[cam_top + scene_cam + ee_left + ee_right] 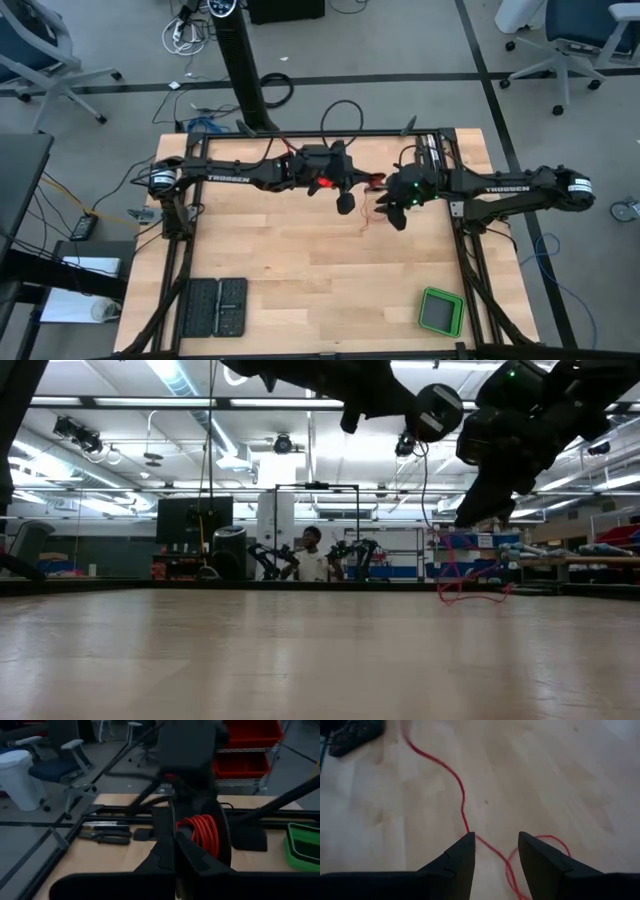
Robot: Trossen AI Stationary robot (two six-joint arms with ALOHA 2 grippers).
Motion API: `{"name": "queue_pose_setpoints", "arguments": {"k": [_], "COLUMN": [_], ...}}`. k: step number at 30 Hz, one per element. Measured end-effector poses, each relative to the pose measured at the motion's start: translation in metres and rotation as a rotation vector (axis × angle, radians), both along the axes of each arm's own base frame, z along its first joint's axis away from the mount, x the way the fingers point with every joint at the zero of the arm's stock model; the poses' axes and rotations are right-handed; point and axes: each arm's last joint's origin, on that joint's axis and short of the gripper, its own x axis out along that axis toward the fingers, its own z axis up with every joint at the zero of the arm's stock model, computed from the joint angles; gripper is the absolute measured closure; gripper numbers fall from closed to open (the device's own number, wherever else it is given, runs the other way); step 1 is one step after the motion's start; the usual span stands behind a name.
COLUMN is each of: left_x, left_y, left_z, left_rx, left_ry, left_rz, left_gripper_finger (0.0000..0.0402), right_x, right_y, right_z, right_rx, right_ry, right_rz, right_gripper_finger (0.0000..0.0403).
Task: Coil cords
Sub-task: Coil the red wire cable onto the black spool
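Bare wooden table [300, 270] carries the loose cord [462, 802], running lengthwise away beneath the parted right gripper [495, 852]; the left gripper [172, 845] clamps the coiled part.

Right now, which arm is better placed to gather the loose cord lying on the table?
Right. The right gripper hangs open directly over the loose red cord trailing across the table. The left gripper is closed on the coiled part of the cord, so it should keep holding.
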Motion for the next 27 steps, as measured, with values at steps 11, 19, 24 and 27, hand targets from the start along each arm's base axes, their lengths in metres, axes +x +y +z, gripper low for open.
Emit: {"name": "queue_pose_setpoints", "arguments": {"k": [11, 19, 24, 27], "left_x": [-0.005, -0.006, -0.006, -0.006], "left_y": [0.003, 0.006, 0.008, 0.008], "left_z": [-0.026, -0.02, -0.02, -0.02], "left_rx": [-0.003, -0.036, -0.072, -0.071], "left_ry": [-0.099, -0.174, -0.187, -0.196], "left_rz": [0.083, 0.19, 0.263, 0.272], "left_gripper_finger": [0.0401, 0.0401, 0.0401, 0.0401], "right_x": [-0.006, -0.01, -0.009, -0.01], "right_y": [0.005, 0.004, 0.007, 0.008], "right_z": [-0.031, -0.033, -0.033, -0.037], "right_rx": [-0.146, -0.218, -0.22, -0.206], "right_ry": [-0.324, -0.431, -0.422, -0.373], "right_rz": [-0.011, -0.085, -0.068, -0.049], "right_gripper_finger": [0.0254, 0.0268, 0.0278, 0.0283]}}
